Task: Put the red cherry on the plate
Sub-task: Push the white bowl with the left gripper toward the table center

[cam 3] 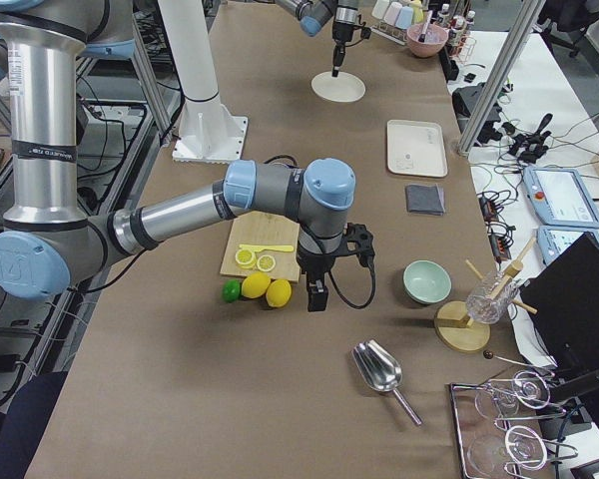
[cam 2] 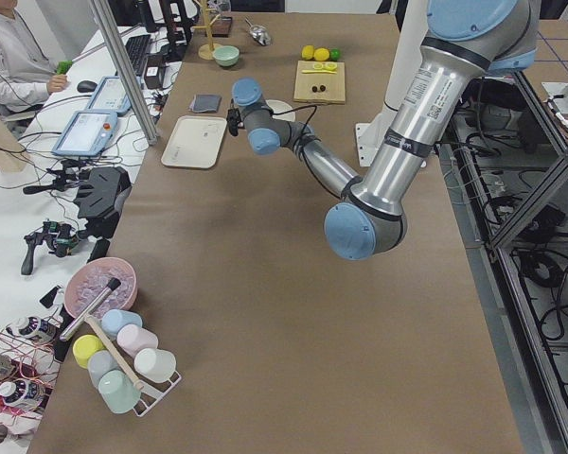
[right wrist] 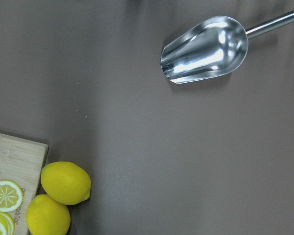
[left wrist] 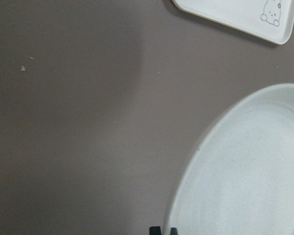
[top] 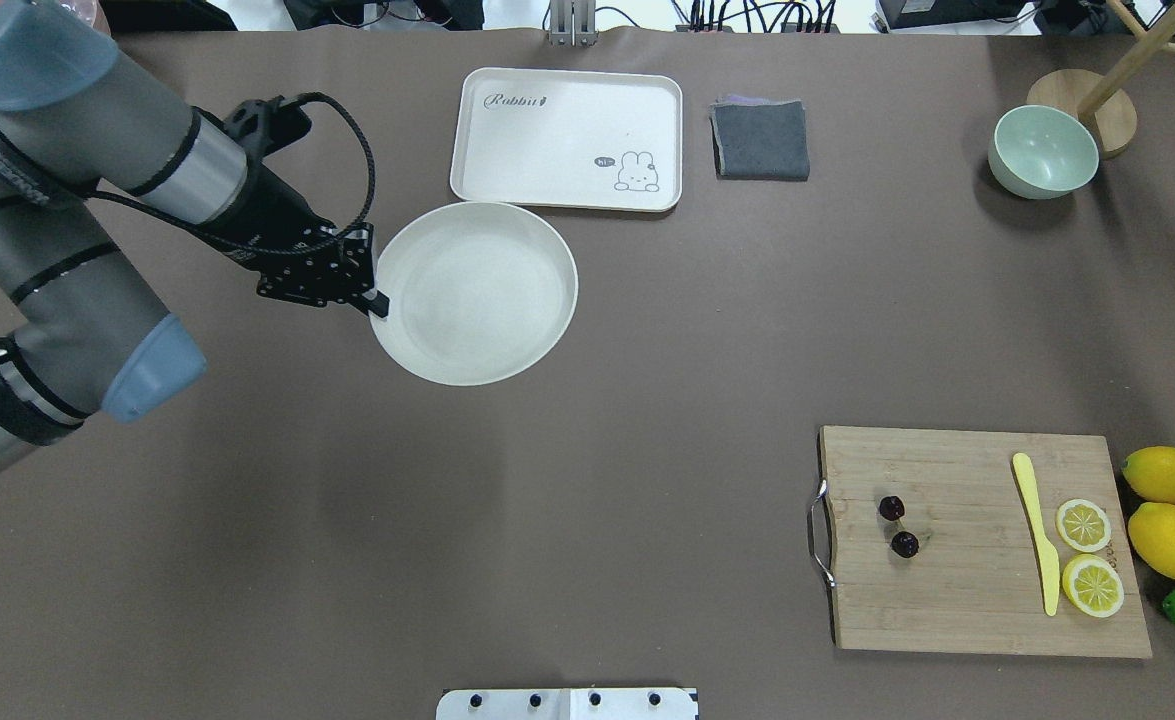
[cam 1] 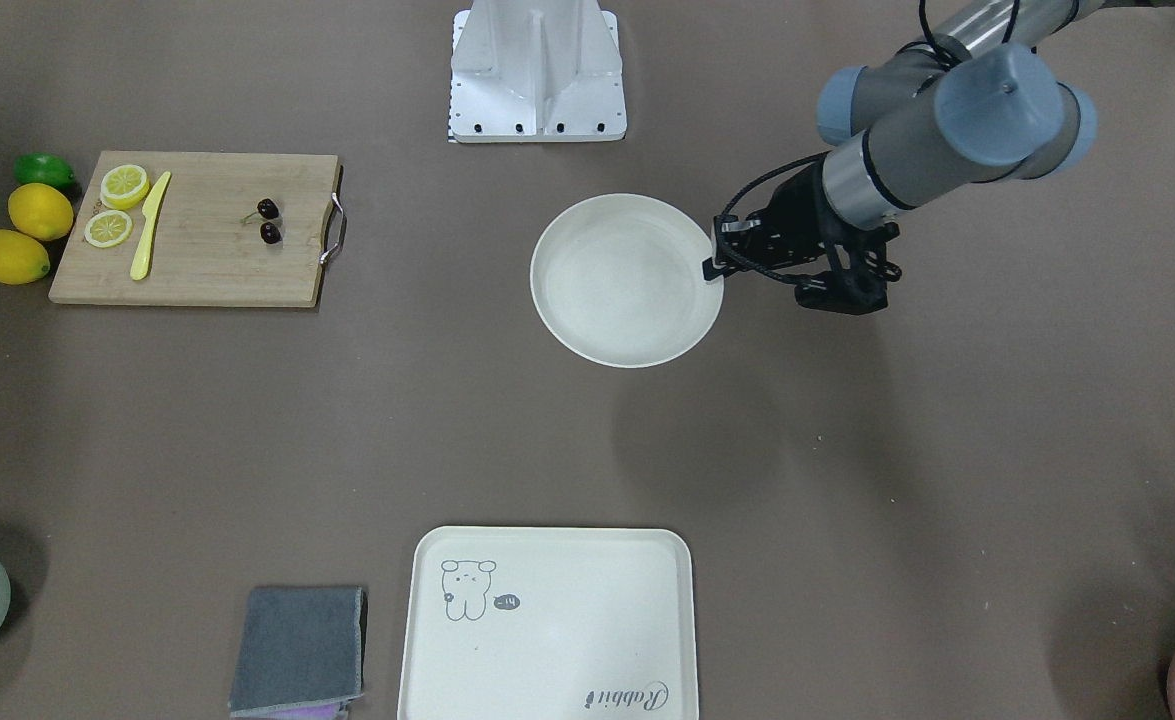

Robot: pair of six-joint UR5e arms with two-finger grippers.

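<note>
Pinching the plate (top: 477, 300) at its left rim: left gripper (top: 375, 300), fingers closed on the edge. Right gripper (cam 3: 316, 296) hangs beside the lemons (cam 3: 268, 291); its fingers are wide open. Red cherry (top: 897, 527) lies on the cutting board (top: 957, 590), well right of the plate. Far tray (top: 547, 140) reads "Rabbit".

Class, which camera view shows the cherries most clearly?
The overhead view: both cherries lie unobstructed on the cutting board. The front-facing view shows them similarly; the left side view shows tiny specks; the other views miss them.
</note>
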